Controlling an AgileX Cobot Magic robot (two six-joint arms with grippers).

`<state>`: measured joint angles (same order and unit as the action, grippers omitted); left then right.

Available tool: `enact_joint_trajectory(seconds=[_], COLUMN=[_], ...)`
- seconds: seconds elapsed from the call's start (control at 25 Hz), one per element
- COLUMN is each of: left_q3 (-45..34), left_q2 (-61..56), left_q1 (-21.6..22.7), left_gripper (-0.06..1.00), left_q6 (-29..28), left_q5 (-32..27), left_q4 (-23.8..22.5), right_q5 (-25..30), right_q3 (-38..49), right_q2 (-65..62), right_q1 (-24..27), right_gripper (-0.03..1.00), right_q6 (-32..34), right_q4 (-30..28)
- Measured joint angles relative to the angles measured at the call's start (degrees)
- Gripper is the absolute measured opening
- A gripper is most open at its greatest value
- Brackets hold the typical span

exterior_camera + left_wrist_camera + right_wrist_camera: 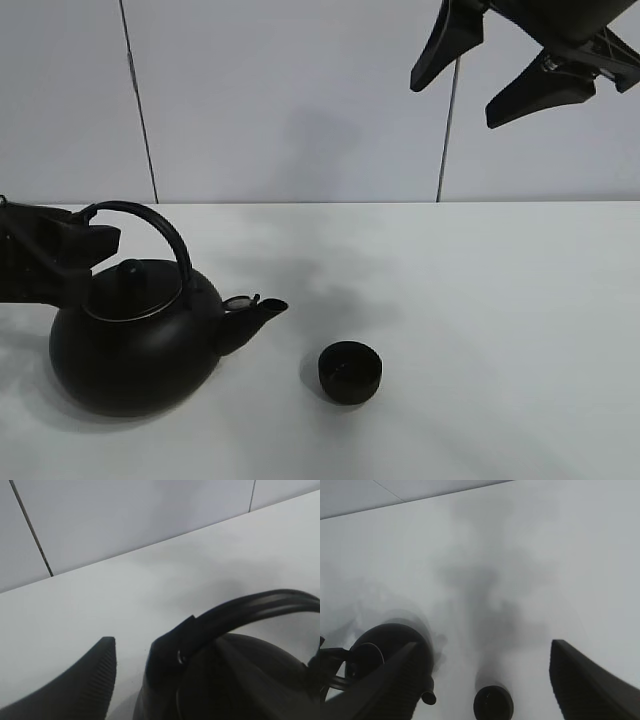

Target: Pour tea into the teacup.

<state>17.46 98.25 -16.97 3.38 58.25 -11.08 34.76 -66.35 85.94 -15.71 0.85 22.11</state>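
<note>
we see the teacup [350, 372] upright on the white table [520, 330], at about 6 o'clock from the middle of the high view and a touch to the right. it is a low, round, matte-black cup with nothing touching it. the kettle [135, 345] sits at about 8 o'clock from the middle, its spout [262, 311] pointing toward 3 o'clock. the cup lies near the spout tip, at roughly 4 o'clock from it, with bare table between them. the left pincer [98, 262] comes in from 9 o'clock and sits at the near end of the kettle's arched handle [165, 232]. in the left wrist view one ribbed finger [90, 680] stands apart from the handle's mount with table showing in the gap, so we read the jaws as parted and gripping nothing; the second finger we cannot make out clearly. the right pincer [495, 70] hangs high at about 1 o'clock against the pale wall [300, 100], well apart from the cup and kettle. its two dark fingers [585, 680] are spread wide with nothing between them, and in its wrist view both the cup and the kettle show far below.
</note>
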Motion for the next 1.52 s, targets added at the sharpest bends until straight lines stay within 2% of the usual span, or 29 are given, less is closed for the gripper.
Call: enact_joint_trajectory(seconds=[0.12,0.28,0.64,0.92,1.04,1.2,1.36,1.52], left_q3=[0.0,0.0,0.0,-0.3,-0.5,-0.4,2.6,4.7], left_q2=[0.0,0.0,0.1,-2.3,-5.4,-9.9,-12.3,-12.3], left_q1=[0.0,0.0,0.1,0.1,0.0,-2.4,-6.4,-10.2], left_gripper=[0.35,0.14,0.15,0.15,0.15,0.15,0.14,0.14], left_q6=[0.0,0.5,0.7,-6.1,-6.9,-7.2,-6.4,-3.0], left_q5=[0.0,-0.3,0.3,-1.4,-1.8,-3.4,-9.3,-14.2], left_q4=[0.0,-0.2,-0.2,-0.9,-1.4,-1.2,-1.0,3.7], right_q5=[0.0,0.0,-0.1,5.2,6.5,7.1,7.4,7.5], right_q3=[0.0,0.0,0.0,0.0,0.0,0.0,0.0,0.0], right_q2=[0.0,0.0,0.0,0.0,0.0,0.0,0.0,0.0], right_q1=[0.0,0.0,0.0,0.0,0.0,0.0,0.0,0.0], right_gripper=[0.49,0.49,0.49,0.49,0.49,0.49,0.49,0.49], right_q6=[0.0,0.0,0.0,0.0,0.0,0.0,0.0,0.0], right_q4=[0.0,0.0,0.0,-0.1,-0.2,-0.2,-0.4,-0.4])
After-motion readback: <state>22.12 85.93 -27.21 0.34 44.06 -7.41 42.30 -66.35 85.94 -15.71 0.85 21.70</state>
